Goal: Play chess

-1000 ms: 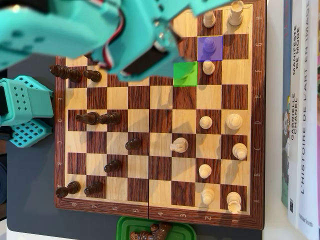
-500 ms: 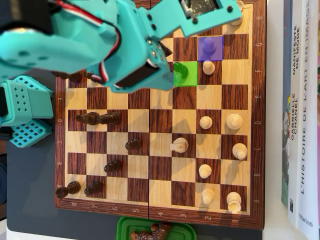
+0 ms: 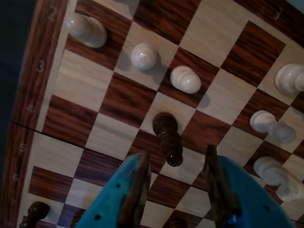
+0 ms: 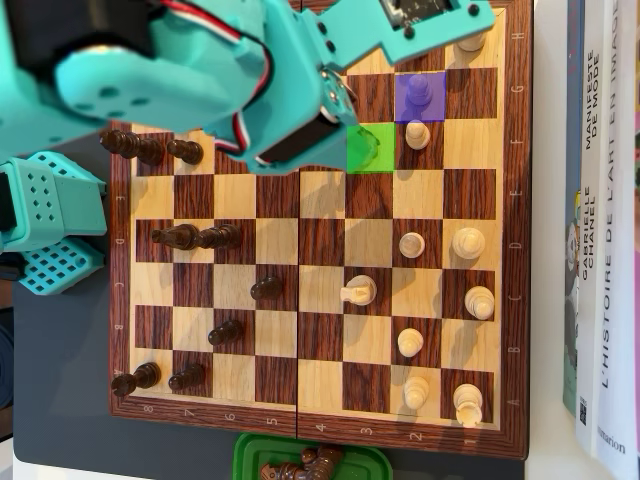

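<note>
In the wrist view the gripper [image 3: 176, 178] is partly open with nothing in it, and the dark piece [image 3: 168, 138] stands on the chessboard [image 3: 90, 85] just ahead of the gap between the teal fingers [image 3: 134, 190], so I'd come down square over it and only close once both pads bracket the stem. In the overhead view the arm [image 4: 200, 75] partly hides that piece on the green square [image 4: 372, 148], with the purple square [image 4: 420, 96] one file over, and I'd go slowly to avoid clipping the white pawn [image 4: 418, 134] nearby.

"L'HISTOIRE DE L'ART EN IMAGES" book spine [image 4: 604, 300]
</note>
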`<move>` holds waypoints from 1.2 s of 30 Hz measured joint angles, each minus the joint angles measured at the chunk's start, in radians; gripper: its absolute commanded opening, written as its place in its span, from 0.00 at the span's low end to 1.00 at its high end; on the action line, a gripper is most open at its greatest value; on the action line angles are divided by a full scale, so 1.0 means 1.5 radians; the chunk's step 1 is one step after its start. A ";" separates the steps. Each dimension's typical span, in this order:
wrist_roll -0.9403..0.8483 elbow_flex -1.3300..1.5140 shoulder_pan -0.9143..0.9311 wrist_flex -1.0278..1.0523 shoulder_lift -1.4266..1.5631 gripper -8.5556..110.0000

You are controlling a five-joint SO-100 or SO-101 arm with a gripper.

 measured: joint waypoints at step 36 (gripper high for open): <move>0.000 -0.008 0.001 -0.001 -0.100 0.20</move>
